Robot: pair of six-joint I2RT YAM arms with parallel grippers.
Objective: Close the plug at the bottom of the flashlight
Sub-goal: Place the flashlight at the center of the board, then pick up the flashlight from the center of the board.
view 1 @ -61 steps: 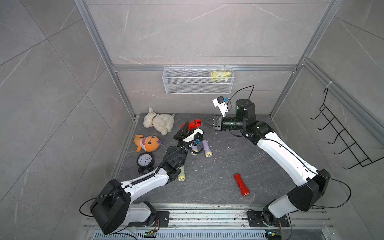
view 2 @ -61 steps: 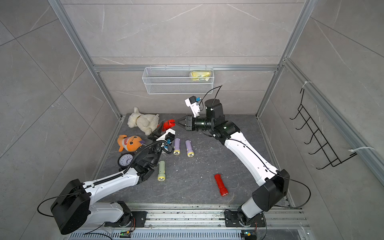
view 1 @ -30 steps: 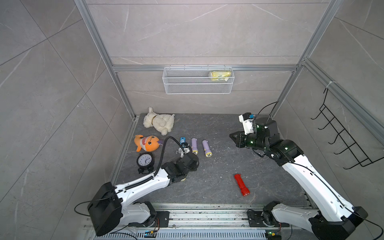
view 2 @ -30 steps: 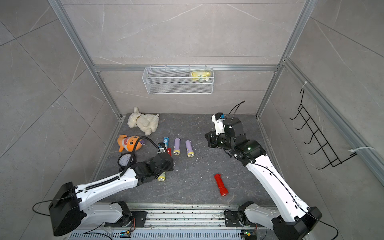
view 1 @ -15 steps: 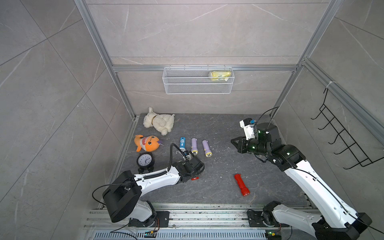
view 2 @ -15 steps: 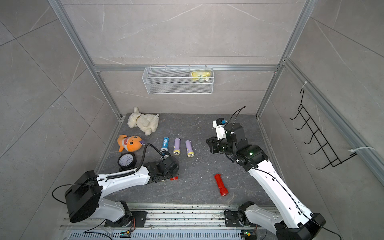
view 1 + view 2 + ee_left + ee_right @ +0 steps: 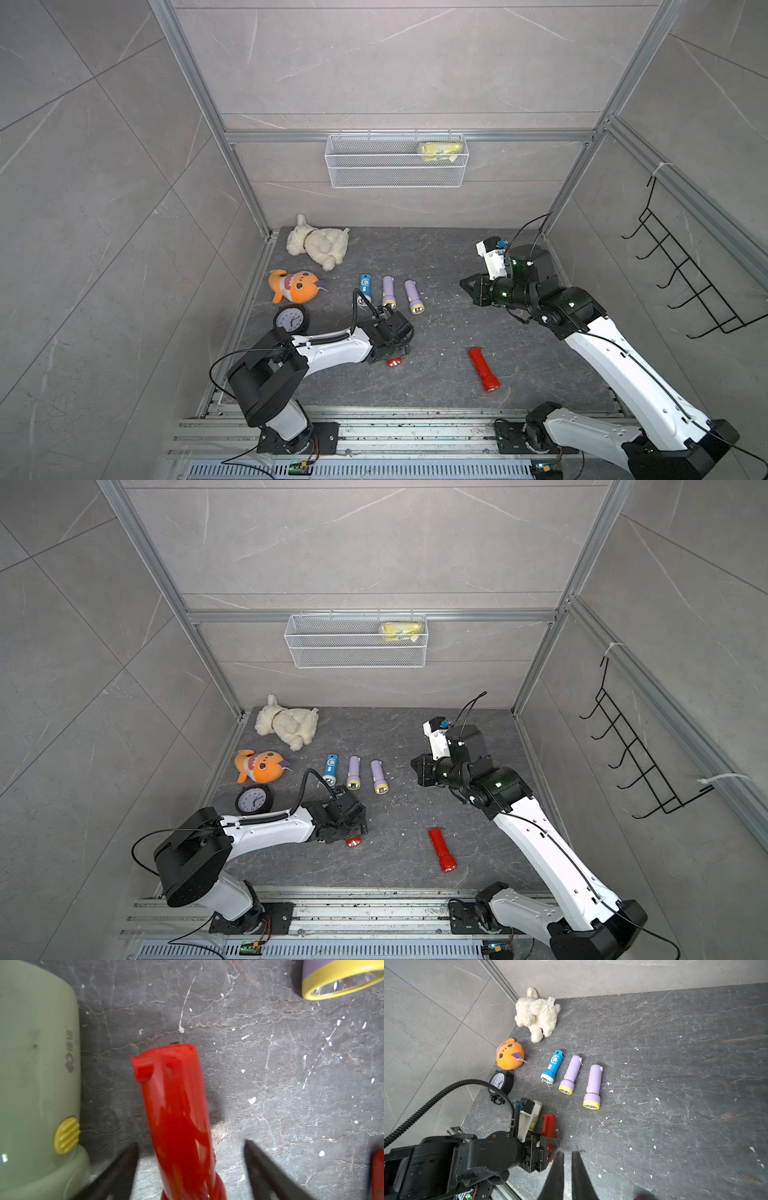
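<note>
A red flashlight (image 7: pixel 176 1105) lies on the dark floor, its tail end with a small side tab (image 7: pixel 143 1070) pointing away from the wrist camera. The plug itself I cannot make out. My left gripper (image 7: pixel 191 1142) is open, one finger on each side of the flashlight body with a gap on both sides. In both top views only the flashlight's head (image 7: pixel 394 362) (image 7: pixel 353 842) shows beyond the left gripper (image 7: pixel 392 353). My right gripper (image 7: pixel 465 286) (image 7: pixel 568 1152) hovers at mid-right, shut on nothing.
A second red flashlight (image 7: pixel 483 369) lies front centre. A pale green flashlight (image 7: pixel 37 1064) lies right beside the left gripper. Two purple flashlights (image 7: pixel 389 291) (image 7: pixel 413 296), a blue one (image 7: pixel 365 287), a clock (image 7: pixel 291 320) and two plush toys (image 7: pixel 318 247) (image 7: pixel 294 286) lie nearby.
The left arm brought the red flashlight down from high in the air to the front of the floor, laid it down and opened its jaws. The right arm drew back to the right.
</note>
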